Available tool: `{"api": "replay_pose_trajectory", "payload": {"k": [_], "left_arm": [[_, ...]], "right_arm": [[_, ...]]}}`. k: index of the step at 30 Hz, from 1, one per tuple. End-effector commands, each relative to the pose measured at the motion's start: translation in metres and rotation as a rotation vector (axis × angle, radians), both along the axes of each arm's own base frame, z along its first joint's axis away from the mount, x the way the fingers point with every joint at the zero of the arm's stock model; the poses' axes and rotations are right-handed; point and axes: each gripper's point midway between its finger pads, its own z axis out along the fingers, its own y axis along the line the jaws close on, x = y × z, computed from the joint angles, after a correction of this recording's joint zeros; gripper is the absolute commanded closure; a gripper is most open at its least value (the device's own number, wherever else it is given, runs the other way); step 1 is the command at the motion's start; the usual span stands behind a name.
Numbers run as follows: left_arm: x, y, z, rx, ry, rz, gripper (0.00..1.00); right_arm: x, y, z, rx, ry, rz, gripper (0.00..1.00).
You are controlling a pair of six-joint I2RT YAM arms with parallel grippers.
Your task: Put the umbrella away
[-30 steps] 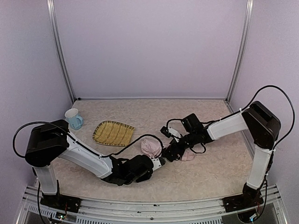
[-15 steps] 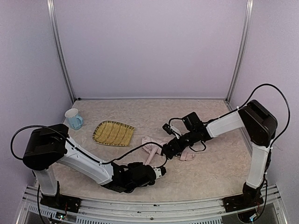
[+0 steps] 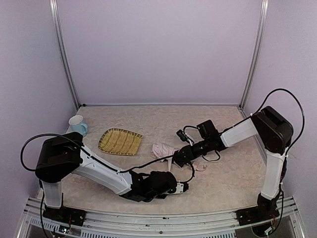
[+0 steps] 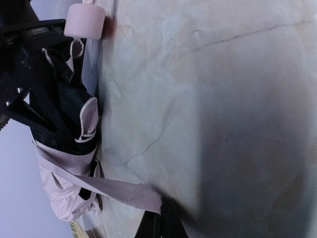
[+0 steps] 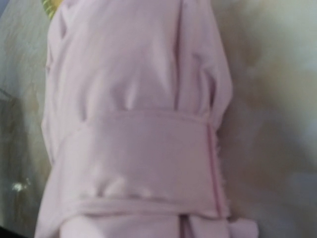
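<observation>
The folded umbrella [image 3: 161,148] lies mid-table, pale pink fabric bunched, with its small pink handle [image 3: 199,167] to the right. My right gripper [image 3: 177,157] is closed around the umbrella's middle. Its own view is filled by pink fabric [image 5: 133,74] with a strap band [image 5: 143,163] across it, and its fingers are hidden. In the left wrist view the umbrella [image 4: 64,193] shows black lining and the handle [image 4: 84,21]. Its pink strap [image 4: 119,191] stretches to my left gripper [image 4: 159,223], which is shut on the strap's end, low near the front edge [image 3: 185,188].
A woven yellow tray [image 3: 120,141] lies left of the umbrella. A pale blue cup [image 3: 78,125] stands at the far left. Metal frame posts and purple walls enclose the table. The right arm's cable loops near the handle.
My left gripper has moved right and toward the near edge, drawing the strap out from the umbrella. The pink bundle has shifted slightly right and looks tighter. The right gripper stays on it.
</observation>
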Motion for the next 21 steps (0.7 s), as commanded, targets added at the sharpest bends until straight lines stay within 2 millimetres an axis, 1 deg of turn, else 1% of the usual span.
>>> {"api": "replay_pose_trajectory", "payload": {"k": [1, 3, 6, 7, 11, 14, 21], "left_arm": [[-0.063, 0.094, -0.119, 0.488, 0.426, -0.106, 1.00], [-0.059, 0.107, -0.134, 0.538, 0.472, -0.068, 1.00], [-0.048, 0.125, -0.146, 0.571, 0.495, -0.018, 1.00], [-0.046, 0.127, -0.146, 0.568, 0.497, -0.010, 1.00], [-0.047, 0.126, -0.147, 0.547, 0.518, -0.007, 1.00], [-0.047, 0.127, -0.148, 0.540, 0.530, -0.004, 1.00], [-0.045, 0.128, -0.149, 0.526, 0.550, 0.006, 1.00]], "right_arm": [[0.020, -0.029, -0.020, -0.095, -0.011, -0.130, 0.67], [0.014, -0.027, -0.020, -0.084, -0.007, -0.099, 0.62], [0.010, -0.026, -0.017, -0.075, -0.018, -0.069, 0.56], [0.009, -0.027, -0.015, -0.078, -0.030, -0.063, 0.55], [0.008, -0.032, -0.009, -0.109, -0.072, -0.047, 0.45], [0.006, -0.036, -0.004, -0.125, -0.096, -0.036, 0.41], [-0.007, -0.038, 0.008, -0.112, -0.138, 0.017, 0.26]]}}
